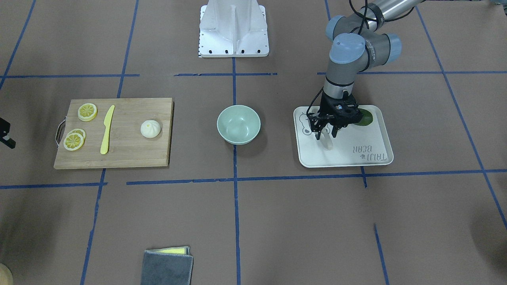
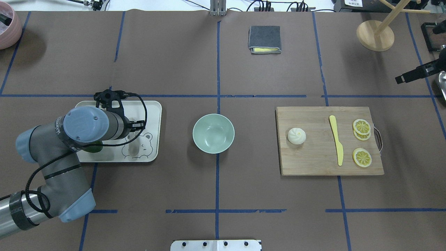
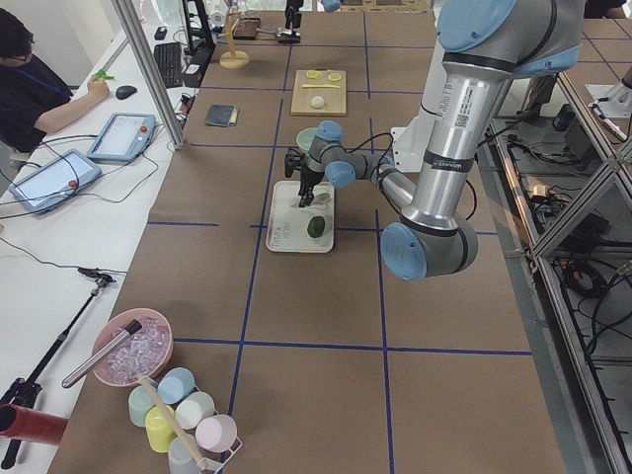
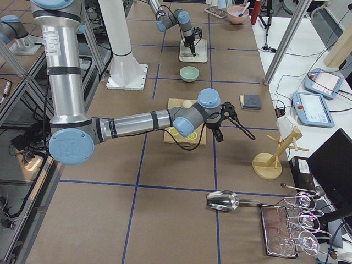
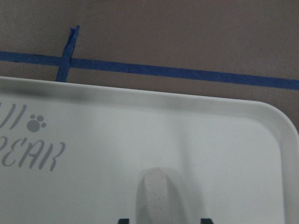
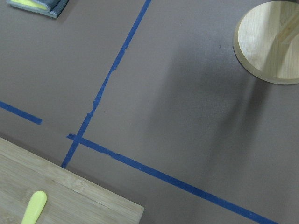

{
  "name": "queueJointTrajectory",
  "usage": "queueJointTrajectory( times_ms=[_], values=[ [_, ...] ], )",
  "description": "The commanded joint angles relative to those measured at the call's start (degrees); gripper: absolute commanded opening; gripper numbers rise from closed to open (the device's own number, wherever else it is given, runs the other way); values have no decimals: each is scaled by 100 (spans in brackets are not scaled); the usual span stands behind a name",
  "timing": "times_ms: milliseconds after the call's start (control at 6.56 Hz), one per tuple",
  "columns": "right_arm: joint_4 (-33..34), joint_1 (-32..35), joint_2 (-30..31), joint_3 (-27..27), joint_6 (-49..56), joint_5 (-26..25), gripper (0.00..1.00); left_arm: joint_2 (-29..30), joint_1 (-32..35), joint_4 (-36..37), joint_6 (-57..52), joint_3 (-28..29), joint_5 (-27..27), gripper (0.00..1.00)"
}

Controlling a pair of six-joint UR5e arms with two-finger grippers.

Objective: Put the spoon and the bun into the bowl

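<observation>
The pale beige spoon point(image 1: 327, 143) lies on a white tray point(image 1: 356, 160) on the robot's left side. My left gripper point(image 1: 325, 136) is low over it, open, with a finger on either side of the spoon's handle. The left wrist view shows the spoon point(image 5: 159, 196) between the two fingertips at the bottom edge. The white pleated bun point(image 1: 150, 129) sits on a wooden cutting board point(image 1: 126, 156), also in the overhead view point(image 2: 296, 135). The mint-green bowl point(image 1: 238, 124) stands empty at the table's middle. My right gripper point(image 2: 400, 78) hovers beyond the board's far right corner; I cannot tell how its jaws stand.
A yellow plastic knife point(image 1: 107, 129) and lemon slices point(image 1: 87, 111) share the board with the bun. A dark green fruit point(image 1: 366, 118) lies on the tray behind the left gripper. A folded grey cloth point(image 2: 264, 39) and a wooden stand point(image 2: 375, 35) sit at the far side.
</observation>
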State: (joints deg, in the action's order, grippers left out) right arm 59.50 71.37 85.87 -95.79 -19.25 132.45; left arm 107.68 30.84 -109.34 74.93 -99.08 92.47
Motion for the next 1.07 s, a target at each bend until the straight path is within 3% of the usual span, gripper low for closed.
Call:
queueJointTrajectory(
  times_ms=[0, 152, 762, 914],
  values=[
    [0, 0, 0, -1, 0, 0, 100, -1, -8, -8, 31, 11, -19, 34],
    [0, 0, 0, -1, 0, 0, 100, -1, -8, -8, 135, -6, -19, 0],
    [0, 0, 18, -1, -8, 0, 100, 339, 27, 245, 284, -217, -10, 0],
    [-9, 0, 18, -10, -43, 17, 100, 690, 27, 516, 1365, -122, -53, 0]
  ],
)
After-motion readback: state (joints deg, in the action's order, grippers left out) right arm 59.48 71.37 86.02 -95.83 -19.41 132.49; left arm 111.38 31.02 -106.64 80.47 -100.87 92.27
